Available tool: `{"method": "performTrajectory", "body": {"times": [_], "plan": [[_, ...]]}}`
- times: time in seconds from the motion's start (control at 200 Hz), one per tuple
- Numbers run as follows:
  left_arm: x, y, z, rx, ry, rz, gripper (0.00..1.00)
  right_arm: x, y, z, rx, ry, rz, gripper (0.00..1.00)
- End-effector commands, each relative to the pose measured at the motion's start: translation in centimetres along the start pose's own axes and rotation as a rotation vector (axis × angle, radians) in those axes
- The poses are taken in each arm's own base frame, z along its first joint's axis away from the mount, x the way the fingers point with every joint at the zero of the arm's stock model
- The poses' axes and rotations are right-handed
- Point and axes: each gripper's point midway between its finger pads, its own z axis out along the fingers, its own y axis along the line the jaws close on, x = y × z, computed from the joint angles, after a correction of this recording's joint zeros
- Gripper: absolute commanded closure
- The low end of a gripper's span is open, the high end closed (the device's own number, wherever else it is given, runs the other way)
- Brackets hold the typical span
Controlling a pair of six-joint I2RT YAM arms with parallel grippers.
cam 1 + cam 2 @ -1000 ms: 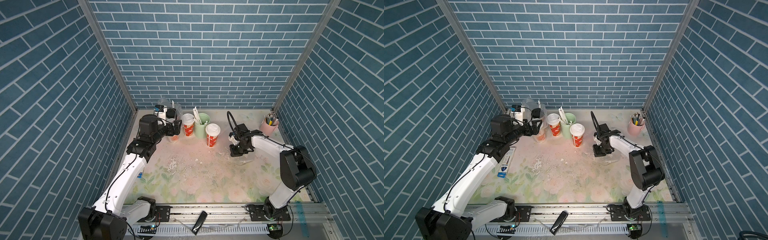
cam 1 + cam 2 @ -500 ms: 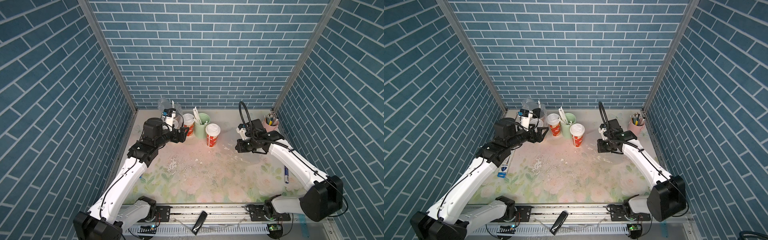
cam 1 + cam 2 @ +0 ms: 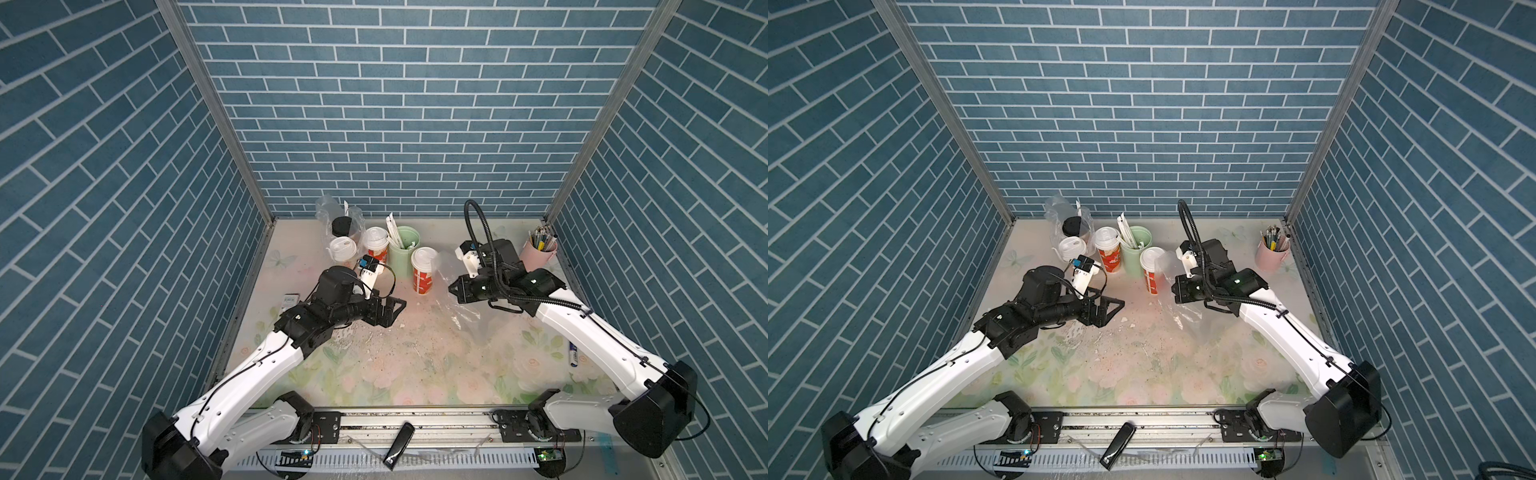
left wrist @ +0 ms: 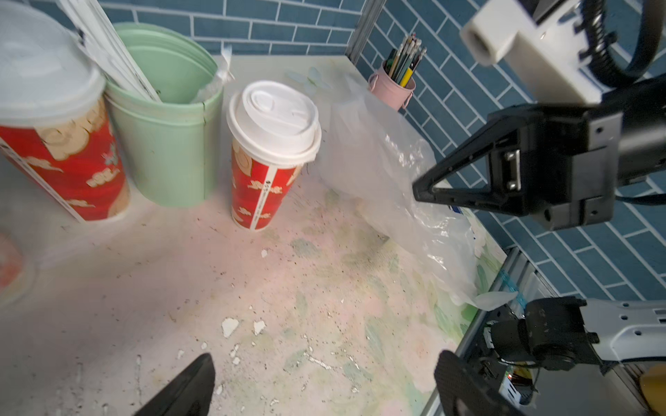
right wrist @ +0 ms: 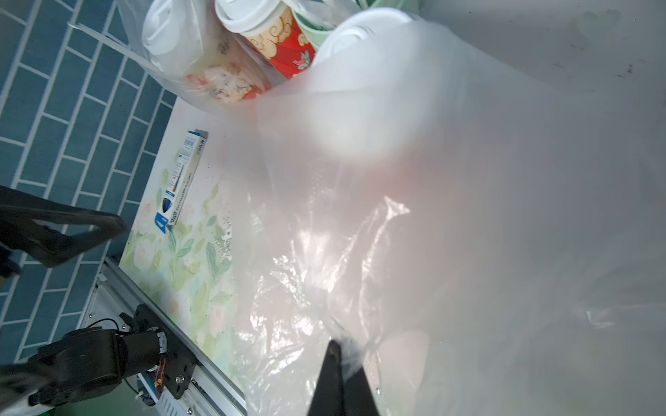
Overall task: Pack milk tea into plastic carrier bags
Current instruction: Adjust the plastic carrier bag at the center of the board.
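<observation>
Lifted off the table, right gripper (image 3: pixel 451 287) clamped on plastic carrier bag (image 4: pixel 382 169) — left gripper (image 3: pixel 398 313) pulled back, jaws wide, empty.

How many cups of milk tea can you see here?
4. In the back bag: black-lidded cup, white-lidded cup. Third cup beside the green holder. Fourth cup stands in front of it. None seems hidden.

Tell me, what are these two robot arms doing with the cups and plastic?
They are packing milk tea cups into clear carrier bags. The right gripper is shut on an empty bag, holding it up beside a white-lidded red cup. The left gripper is open and empty, hovering nearby. At the back, another bag already holds two cups, and a fourth cup stands outside it.
</observation>
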Motion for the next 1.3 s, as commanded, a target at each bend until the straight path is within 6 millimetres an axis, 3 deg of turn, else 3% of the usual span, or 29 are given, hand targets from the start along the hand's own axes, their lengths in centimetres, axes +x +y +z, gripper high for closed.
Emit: {"method": "performTrajectory", "body": {"times": [0.0,0.375,0.61,0.845,1.08,1.291], "plan": [[-1.1,-1.2,0.7,0.062,-0.060,-0.052,0.03,-2.0,2.0,0.2,-0.046,-0.053,-0.009,1.00],[-2.1,-3.0,3.3,0.147,-0.083,-0.075,0.03,-1.4,4.6,2.2,-0.098,-0.028,-0.039,1.00],[-1.8,-3.2,4.8,0.166,-0.069,-0.089,0.05,-1.9,5.6,2.2,-0.120,-0.033,-0.059,1.00],[-0.6,-1.7,7.0,0.122,-0.040,-0.110,0.17,-1.8,5.8,1.6,-0.126,-0.034,-0.066,1.00],[-0.7,-1.1,7.9,0.104,-0.047,-0.121,0.36,-1.7,6.2,0.8,-0.146,-0.039,-0.072,1.00],[-0.3,-0.9,8.8,0.104,-0.023,-0.127,0.46,-1.9,6.3,0.0,-0.146,-0.068,-0.081,1.00]]}}
